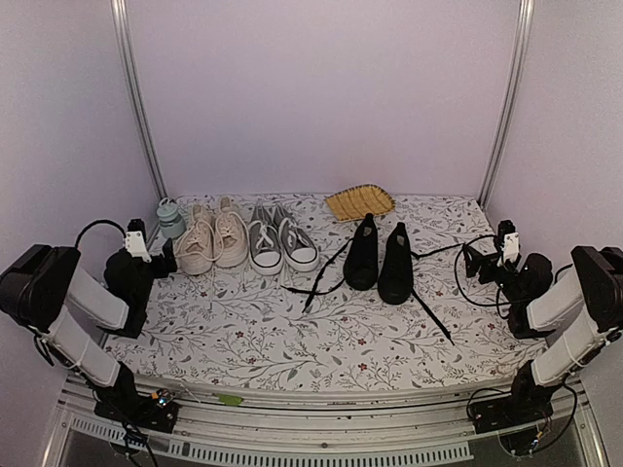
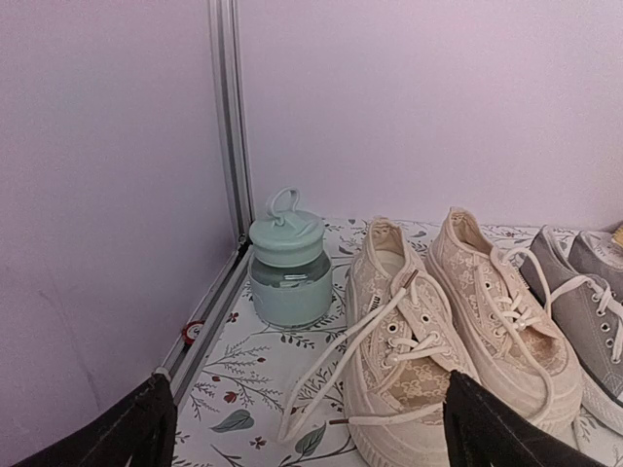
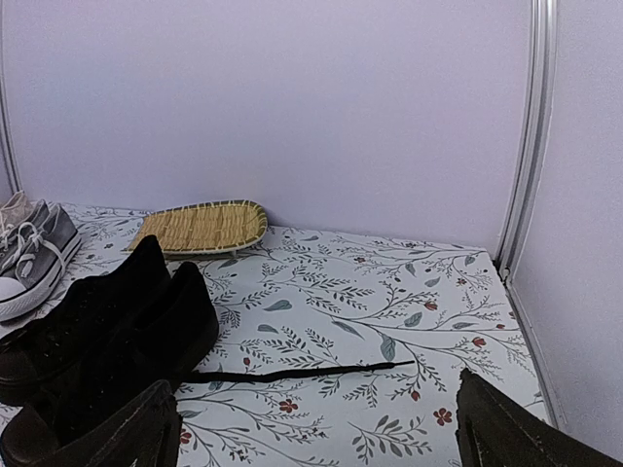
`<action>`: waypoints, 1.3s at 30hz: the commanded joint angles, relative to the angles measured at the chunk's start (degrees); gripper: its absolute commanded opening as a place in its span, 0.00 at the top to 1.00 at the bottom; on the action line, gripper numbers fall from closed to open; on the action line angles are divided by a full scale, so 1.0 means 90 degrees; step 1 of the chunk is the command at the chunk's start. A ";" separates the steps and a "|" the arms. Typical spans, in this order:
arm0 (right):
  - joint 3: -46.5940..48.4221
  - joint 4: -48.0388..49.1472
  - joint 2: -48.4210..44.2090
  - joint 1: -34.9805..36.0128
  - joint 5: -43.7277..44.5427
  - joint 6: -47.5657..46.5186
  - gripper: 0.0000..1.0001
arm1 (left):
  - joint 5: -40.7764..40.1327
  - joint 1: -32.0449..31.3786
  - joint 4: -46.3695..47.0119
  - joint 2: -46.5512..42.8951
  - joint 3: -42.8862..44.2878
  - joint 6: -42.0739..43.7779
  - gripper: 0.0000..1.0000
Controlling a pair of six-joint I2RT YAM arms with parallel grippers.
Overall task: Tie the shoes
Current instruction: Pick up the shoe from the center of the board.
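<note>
The left arm (image 1: 97, 302) sits at 9 o'clock of the floral surface (image 1: 292, 345), its jaws spread wide and holding nothing. Its wrist view shows both fingertips (image 2: 146, 428) apart, with the beige shoes ahead to the right at about 1 o'clock.

Counting from the left along the back row:
- One mint-green jar (image 1: 171, 218).
- Two beige lace shoes (image 1: 214, 241).
- Two grey shoes (image 1: 277, 243) with white toe caps.
- Two black shoes (image 1: 362, 258).

That makes six shoes in three pairs. One woven tray (image 1: 359, 202) lies at 12 o'clock, against the back wall.

The black shoes stand side by side, toes toward the near edge, at about 2 o'clock from the middle of the surface. Their black laces (image 1: 316, 282) lie loose: one strand trails off toward 7 o'clock and another toward 5 o'clock. The pair is at 3 o'clock from the left jaws and well apart from them, with the beige and grey pairs between.

The right arm (image 1: 560, 311) sits at 3 o'clock, its jaws also spread and empty. The black shoes lie at 9 o'clock from them, near but not touching. In the right wrist view the shoes fill the 8 o'clock corner, and one lace runs flat across the surface just ahead of the fingertips (image 3: 496, 428).
</note>
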 commanded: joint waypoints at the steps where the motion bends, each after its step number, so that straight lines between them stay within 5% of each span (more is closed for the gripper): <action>1: 0.0113 0.0207 0.0099 -0.0039 -0.0054 -0.0049 0.01 | 0.0050 0.0073 0.0214 0.0080 0.0085 0.0084 0.04; 11: 0.0117 0.0205 0.0027 -0.0037 -0.0265 -0.0073 0.01 | -0.0126 0.0036 -0.0351 -0.0426 0.0217 0.0083 0.04; 16: 0.0957 -0.2160 -0.1554 -0.0032 -0.0196 0.0085 0.01 | -0.1014 -0.0620 -0.1656 -0.1526 0.0654 0.0386 0.07; 20: 0.2065 -0.3612 -0.1827 0.0100 -0.0995 0.0996 0.15 | -0.0956 -0.1589 -0.2433 -0.1973 0.1276 0.0065 0.08; 24: 0.3371 -0.5875 -0.1384 0.1183 0.0020 0.1123 0.20 | 0.0002 -0.2608 -0.4549 -0.1801 0.2641 -0.0199 0.12; 29: 0.4697 -0.7723 -0.0311 0.2388 0.1547 0.1820 0.22 | 0.0574 -0.3846 -0.5682 -0.1399 0.3589 -0.0357 0.12; 39: 0.6521 -0.9209 0.2202 0.2910 0.1641 0.2777 0.25 | 0.0754 -0.4880 -0.5103 -0.0624 0.3376 -0.0562 0.12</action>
